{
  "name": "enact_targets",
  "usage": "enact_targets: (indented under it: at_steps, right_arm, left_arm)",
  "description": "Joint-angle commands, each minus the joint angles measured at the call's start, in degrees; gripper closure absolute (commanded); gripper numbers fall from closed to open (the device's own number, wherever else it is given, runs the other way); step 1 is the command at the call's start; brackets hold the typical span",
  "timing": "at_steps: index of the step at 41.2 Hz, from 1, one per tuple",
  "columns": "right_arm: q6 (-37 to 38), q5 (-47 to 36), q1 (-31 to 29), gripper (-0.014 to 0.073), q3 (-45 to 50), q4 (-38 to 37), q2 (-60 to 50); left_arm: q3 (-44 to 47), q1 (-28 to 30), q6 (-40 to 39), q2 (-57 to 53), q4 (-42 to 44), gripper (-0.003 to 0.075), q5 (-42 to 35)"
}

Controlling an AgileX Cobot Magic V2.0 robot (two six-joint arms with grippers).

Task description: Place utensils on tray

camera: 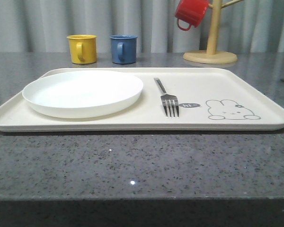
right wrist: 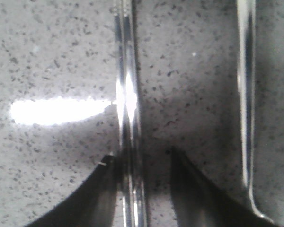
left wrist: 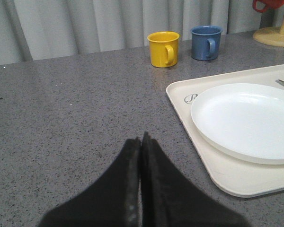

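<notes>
Right wrist view: chopsticks (right wrist: pixel 128 109) lie between the spread pincer (right wrist: pixel 142 158) fingers (touching one).

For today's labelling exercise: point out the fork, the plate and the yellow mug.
fork (camera: pixel 166 97), front view, on the neck just above the tines.
plate (camera: pixel 83 92), front view, on the flat centre.
yellow mug (left wrist: pixel 160 48), left wrist view, on the side wall.

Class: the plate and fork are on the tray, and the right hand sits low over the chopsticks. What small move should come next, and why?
Probably close the right hand on the chopsticks. Its fingers are spread and straddle the pair, which lies flat on the grey counter beside the spoon handle. The left hand is shut and idle.
</notes>
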Motion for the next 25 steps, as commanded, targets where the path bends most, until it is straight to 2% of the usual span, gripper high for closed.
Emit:
enact_targets:
  at_steps: [1, 7, 18, 25]
  right_arm:
    - [-0.7, -0.6, -0.2, 0.0414, -1.3, 0.7, -1.2]
    - [-0.1, 0.0, -0.2, 0.0536, -1.5, 0.7, -1.6]
    - [5.8, 1.0, 0.4, 0.0536, -1.5, 0.6, -7.3]
    - [8.7, 2.1, 5.0, 0.0536, -1.5, 0.9, -12.4]
  left_arm:
    - [-1.6, 0.2, -0.7, 0.5, -0.7, 0.0738, -4.8]
    - [-1.6, 0.2, -0.7, 0.5, -0.7, 0.0738, -4.8]
    - [-1.6, 0.2, -0.7, 0.5, -0.7, 0.0738, -4.8]
    - [-1.6, 0.2, -0.7, 0.5, -0.7, 0.0738, -4.8]
